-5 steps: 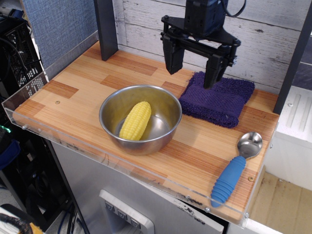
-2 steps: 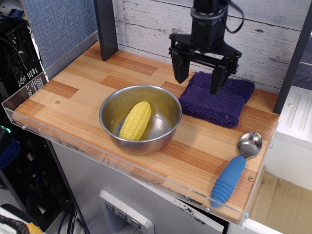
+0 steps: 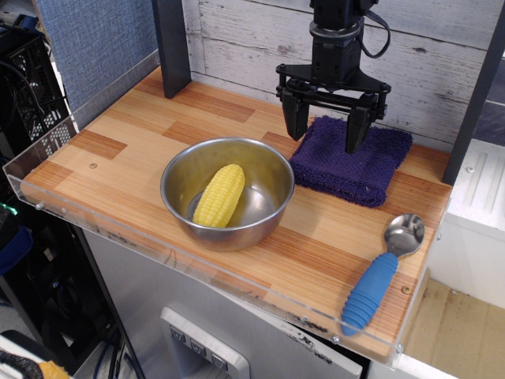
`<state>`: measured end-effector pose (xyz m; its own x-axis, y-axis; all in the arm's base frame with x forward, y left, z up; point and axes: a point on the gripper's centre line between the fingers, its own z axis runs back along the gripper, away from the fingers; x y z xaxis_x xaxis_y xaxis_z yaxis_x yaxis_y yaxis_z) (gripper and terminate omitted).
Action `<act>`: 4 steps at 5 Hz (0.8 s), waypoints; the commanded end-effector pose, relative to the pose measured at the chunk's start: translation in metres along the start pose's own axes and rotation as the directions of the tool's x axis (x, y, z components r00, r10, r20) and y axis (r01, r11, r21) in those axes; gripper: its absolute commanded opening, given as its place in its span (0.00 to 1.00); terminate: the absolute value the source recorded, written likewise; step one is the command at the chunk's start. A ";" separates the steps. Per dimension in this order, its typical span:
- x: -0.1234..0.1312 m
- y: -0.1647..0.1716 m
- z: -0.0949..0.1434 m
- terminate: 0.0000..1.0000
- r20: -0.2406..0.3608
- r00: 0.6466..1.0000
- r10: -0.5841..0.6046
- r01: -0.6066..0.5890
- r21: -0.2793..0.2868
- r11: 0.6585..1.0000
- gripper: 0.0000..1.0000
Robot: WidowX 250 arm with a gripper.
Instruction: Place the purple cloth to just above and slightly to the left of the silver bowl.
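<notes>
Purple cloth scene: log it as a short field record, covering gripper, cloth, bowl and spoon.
gripper: open, above the cloth's left part, holding nothing
purple cloth: folded, flat on the table, right of the bowl
silver bowl: upright, holds a corn cob
spoon: blue handle, near the front right corner

Yellow corn cob [image 3: 219, 195]; blue-handled spoon [image 3: 383, 272] on wooden table [image 3: 126, 142].

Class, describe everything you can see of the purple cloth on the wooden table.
The purple cloth is a dark purple-indigo knitted square with a nubby texture, folded flat. It lies on the wooden table near the back wall, right of the silver bowl and close to its rim. The open gripper hangs over its rear left part; whether it touches is unclear.
</notes>
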<state>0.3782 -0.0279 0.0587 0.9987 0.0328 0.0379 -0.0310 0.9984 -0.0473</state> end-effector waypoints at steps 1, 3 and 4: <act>0.015 -0.012 0.012 0.00 0.084 0.996 -0.036 0.033 0.027 0.999 1.00; 0.022 -0.018 -0.009 0.00 0.070 0.996 -0.059 0.057 0.028 0.998 1.00; 0.027 -0.025 -0.022 0.00 0.040 0.996 -0.084 0.082 0.044 0.996 1.00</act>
<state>0.4007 -0.0519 0.0212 0.9982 -0.0504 0.0312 0.0503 0.9987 0.0055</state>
